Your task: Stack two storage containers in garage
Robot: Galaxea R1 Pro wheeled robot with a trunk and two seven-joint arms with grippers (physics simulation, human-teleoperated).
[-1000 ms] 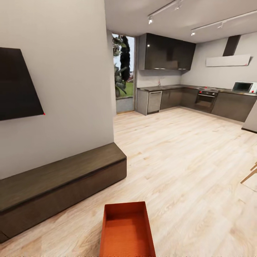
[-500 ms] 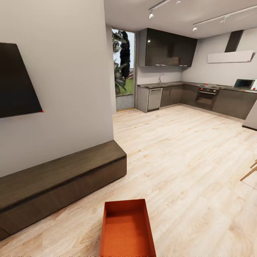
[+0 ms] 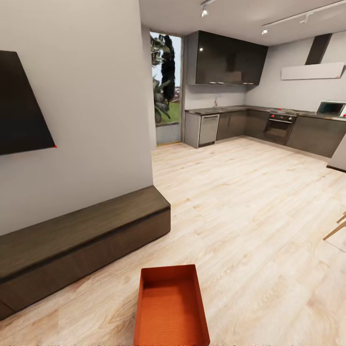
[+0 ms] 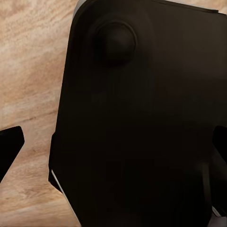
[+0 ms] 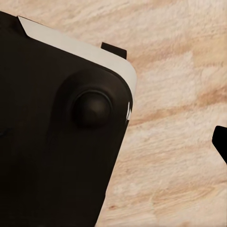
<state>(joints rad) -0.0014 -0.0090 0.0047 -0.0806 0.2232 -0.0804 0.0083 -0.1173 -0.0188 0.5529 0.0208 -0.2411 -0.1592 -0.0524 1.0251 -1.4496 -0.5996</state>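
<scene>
Head view: an open orange-red rectangular storage container lies on the light wood-plank floor, near a long low dark-wood bench. Left wrist view: the tool's dark fingertip over planks. Right wrist view: similar. Whether either tool is open cannot be told.

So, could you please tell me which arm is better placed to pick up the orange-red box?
Right, marginally: the orange-red open box lies dead ahead, but the long dark-wood bench crowds the left side.

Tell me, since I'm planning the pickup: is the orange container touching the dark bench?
Apart. The head view shows bare wood floor between the container and the bench.
</scene>
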